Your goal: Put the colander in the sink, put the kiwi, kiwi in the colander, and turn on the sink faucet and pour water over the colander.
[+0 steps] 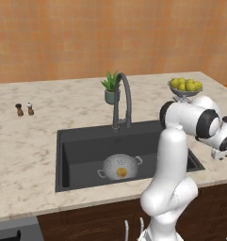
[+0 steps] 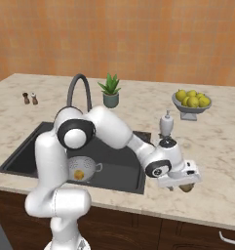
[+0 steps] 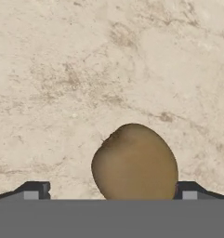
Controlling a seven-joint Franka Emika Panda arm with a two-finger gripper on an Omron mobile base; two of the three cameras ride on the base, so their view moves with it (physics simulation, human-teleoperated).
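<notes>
The silver colander [image 1: 119, 164] [image 2: 83, 167] stands on the floor of the dark sink [image 1: 82, 150] [image 2: 121, 168]. One golden kiwi [image 1: 121, 173] [image 2: 79, 174] lies inside it. A brown kiwi [image 3: 134, 162] [image 2: 188, 188] lies on the marble counter to the right of the sink, near the front edge. My gripper [image 2: 184, 184] [image 3: 111, 193] is low over it, open, with one fingertip [image 3: 32, 190] on each side and a gap between only the left tip and the fruit in the hand view. The dark gooseneck sink faucet [image 1: 122, 96] [image 2: 80, 90] stands behind the basin; no water runs from it.
A footed bowl of lemons [image 1: 185, 87] [image 2: 191, 101] stands at the back right. A small potted plant [image 1: 111, 89] [image 2: 110, 93] is behind the faucet. A soap dispenser [image 2: 166, 124] stands right of the sink, and two shakers [image 1: 24, 109] [image 2: 30, 98] stand far left.
</notes>
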